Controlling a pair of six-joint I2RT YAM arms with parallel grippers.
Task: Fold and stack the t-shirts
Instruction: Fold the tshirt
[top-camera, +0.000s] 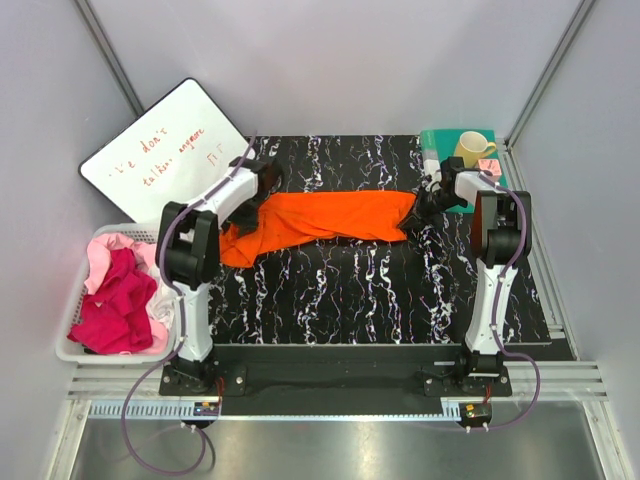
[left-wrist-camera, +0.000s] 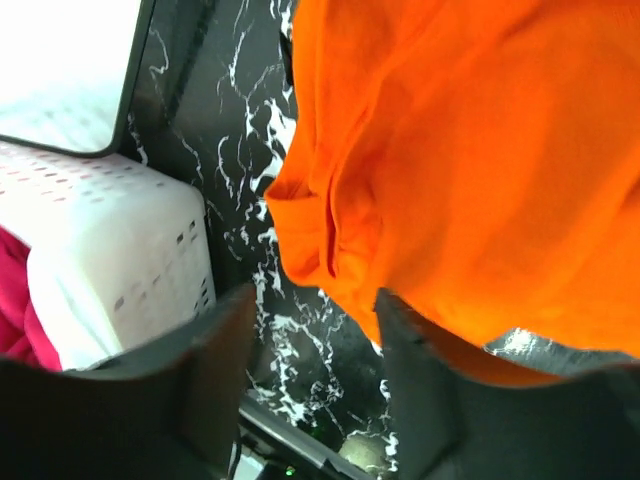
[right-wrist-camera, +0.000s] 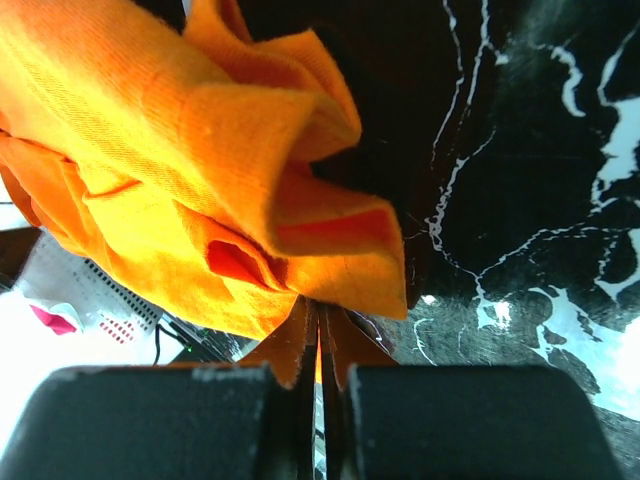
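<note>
Stretching across the far half of the black marbled desk (top-camera: 350, 290), the orange t-shirt (top-camera: 330, 218) lies lengthwise between the two arms. The right end effector (right-wrist-camera: 318, 325) is pinched tight on a bunched edge of it. The left end effector (left-wrist-camera: 315, 320) has its fingers apart, with the shirt's other end just past their tips. A magenta t-shirt (top-camera: 115, 305) and a pale pink t-shirt (top-camera: 108, 245) lie crumpled in the white basket (top-camera: 70, 352) at the left.

Counter (top-camera: 360, 290) black with white marble veining, spread beneath left pincer (top-camera: 266, 180) and right pincer (top-camera: 432, 196). Pale grey walls (top-camera: 330, 60) beyond both, metal posts in corners. Whiteboard (top-camera: 160, 160) with red writing outboard of left pincer. White basket (top-camera: 100, 355) off counter edge, same side. Teal mat (top-camera: 432, 140) just behind right pincer. Light soft, even.
</note>
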